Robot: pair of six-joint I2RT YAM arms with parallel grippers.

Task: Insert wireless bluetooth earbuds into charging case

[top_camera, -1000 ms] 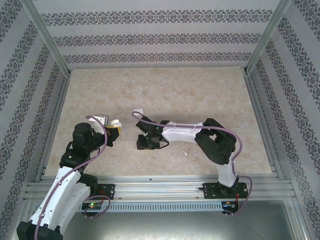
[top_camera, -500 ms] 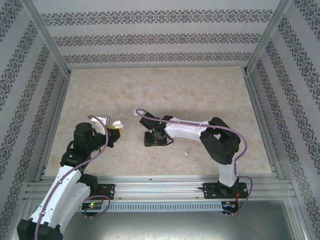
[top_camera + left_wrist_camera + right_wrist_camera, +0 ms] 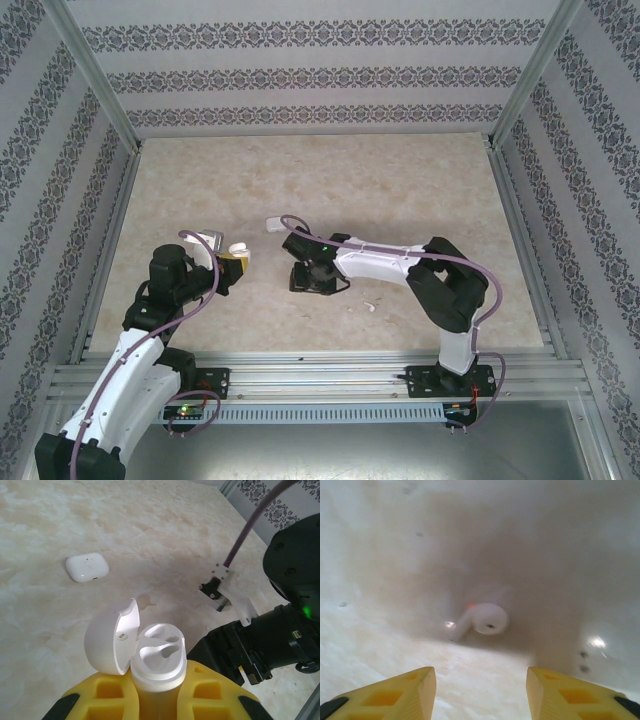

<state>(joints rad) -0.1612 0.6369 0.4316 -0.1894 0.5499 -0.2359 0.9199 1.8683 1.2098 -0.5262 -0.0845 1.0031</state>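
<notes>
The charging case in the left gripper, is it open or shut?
Open. The charging case has its lid hinged back, leaving both earbud sockets exposed.

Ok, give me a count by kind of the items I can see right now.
White rounded-square plastic charging cases: 2 (open case, closed case)
Tiny white bean-shaped plastic earbuds: 2 (first earbud ahead of the right end effector, second earbud lying apart)
Total: 4

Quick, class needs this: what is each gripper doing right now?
Left gripper: closed, holding the open charging case.
Right gripper: open, empty, over an earbud.
</notes>
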